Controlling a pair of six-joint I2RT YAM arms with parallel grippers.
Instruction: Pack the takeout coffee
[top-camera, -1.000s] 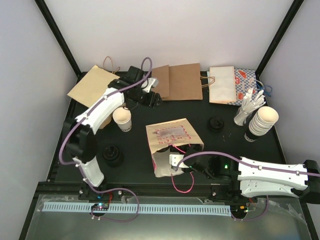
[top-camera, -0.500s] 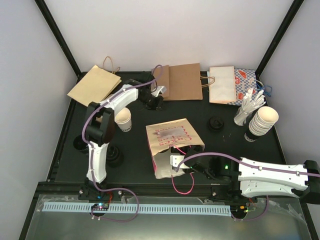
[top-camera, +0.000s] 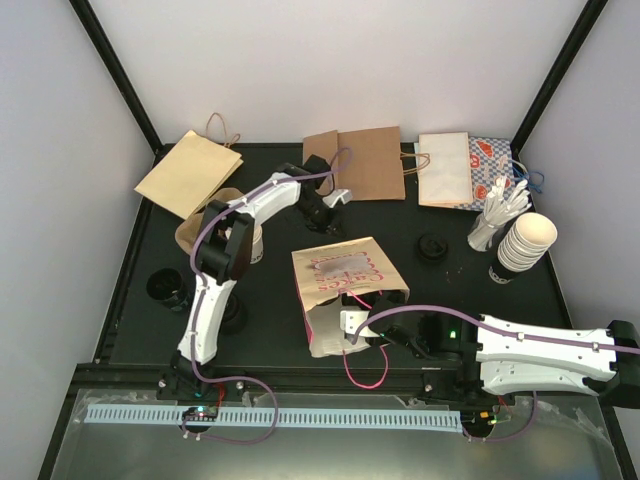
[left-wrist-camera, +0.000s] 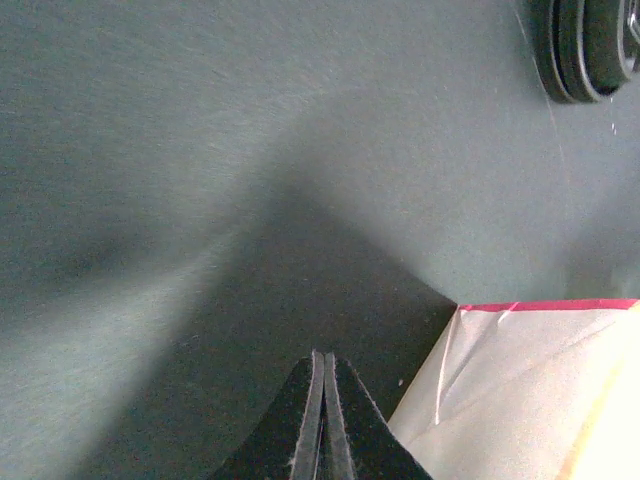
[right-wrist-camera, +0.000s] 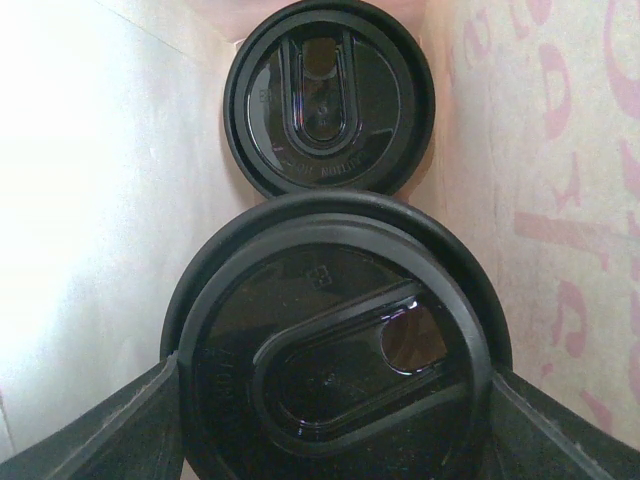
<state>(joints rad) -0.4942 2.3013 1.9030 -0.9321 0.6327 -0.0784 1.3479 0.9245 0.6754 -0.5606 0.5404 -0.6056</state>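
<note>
Ridged round black lid, pink-printed paper bag

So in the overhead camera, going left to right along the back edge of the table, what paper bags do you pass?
Flat brown bag at the back left → brown bag behind the left gripper → white bag with the brown bag's handle over its edge → red and white patterned bag partly beneath the white one.
</note>
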